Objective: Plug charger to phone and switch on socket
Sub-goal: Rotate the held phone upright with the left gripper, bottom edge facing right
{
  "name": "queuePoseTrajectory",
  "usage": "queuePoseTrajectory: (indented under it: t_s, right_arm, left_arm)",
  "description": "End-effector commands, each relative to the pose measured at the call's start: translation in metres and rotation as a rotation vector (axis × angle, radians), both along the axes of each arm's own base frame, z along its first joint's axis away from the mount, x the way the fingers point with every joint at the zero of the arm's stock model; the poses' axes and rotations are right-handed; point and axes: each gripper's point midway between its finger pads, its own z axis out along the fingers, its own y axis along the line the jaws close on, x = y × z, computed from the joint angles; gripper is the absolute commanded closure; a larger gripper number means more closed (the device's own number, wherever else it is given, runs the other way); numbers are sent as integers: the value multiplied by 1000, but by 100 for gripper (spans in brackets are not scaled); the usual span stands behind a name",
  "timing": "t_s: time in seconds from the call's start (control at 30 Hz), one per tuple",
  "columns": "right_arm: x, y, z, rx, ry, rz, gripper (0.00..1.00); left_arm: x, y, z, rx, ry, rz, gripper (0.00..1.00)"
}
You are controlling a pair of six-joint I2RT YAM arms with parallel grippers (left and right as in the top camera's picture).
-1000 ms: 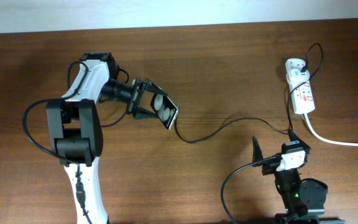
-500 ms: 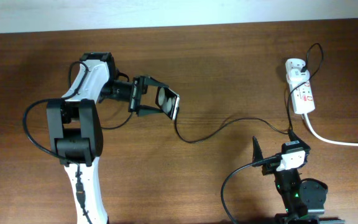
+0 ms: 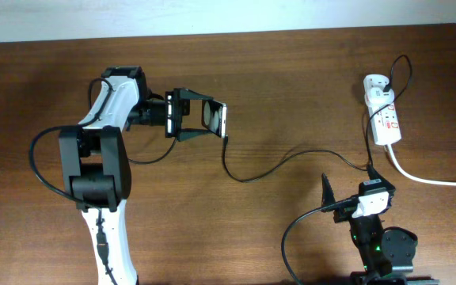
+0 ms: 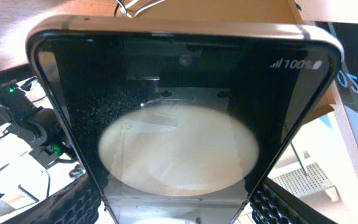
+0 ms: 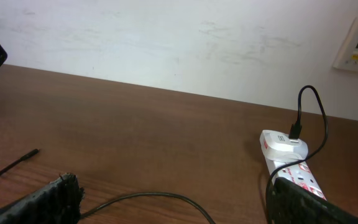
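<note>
Phone (image 3: 216, 119) hangs clamped in the left gripper (image 3: 206, 119), charger tip (image 5: 33, 151) loose just beside it, right gripper (image 3: 348, 184) spread empty; plugging-in seemingly needs that tip grasped next.

We see a flat black rectangular smartphone (image 3: 215, 120) with a glossy, reflective face, clamped between the fingers of the left gripper (image 3: 203, 118) and turned nearly on edge. A long thin black charger cable (image 3: 291, 156) runs from just below that gripper, past the right gripper (image 3: 348, 182), to a small white elongated power strip (image 3: 385, 119) with red markings, lying ahead of the right gripper. The cable's plug tip (image 5: 33, 152) rests loose on the table.
</note>
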Motion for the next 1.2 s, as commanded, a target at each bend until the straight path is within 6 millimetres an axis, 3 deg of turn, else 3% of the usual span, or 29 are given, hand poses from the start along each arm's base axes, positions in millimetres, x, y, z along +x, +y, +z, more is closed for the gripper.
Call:
queuePoseTrajectory:
  t_s: [0.0, 0.23, 0.8, 0.97, 1.17]
  right_arm:
    - [0, 1, -3, 8, 3, 3, 1]
    - [0, 1, -3, 7, 3, 3, 1]
    - [0, 1, -3, 8, 3, 3, 1]
    - [0, 1, -3, 8, 3, 3, 1]
    - [0, 1, -3, 8, 3, 3, 1]
  left_arm:
    - [13, 12, 6, -44, 23, 62, 63]
    - [21, 32, 5, -42, 22, 110, 63]
    - [22, 34, 6, -44, 39, 118, 64]
    - [29, 53, 6, -45, 49, 163, 74]
    - [34, 69, 6, -46, 86, 200, 75]
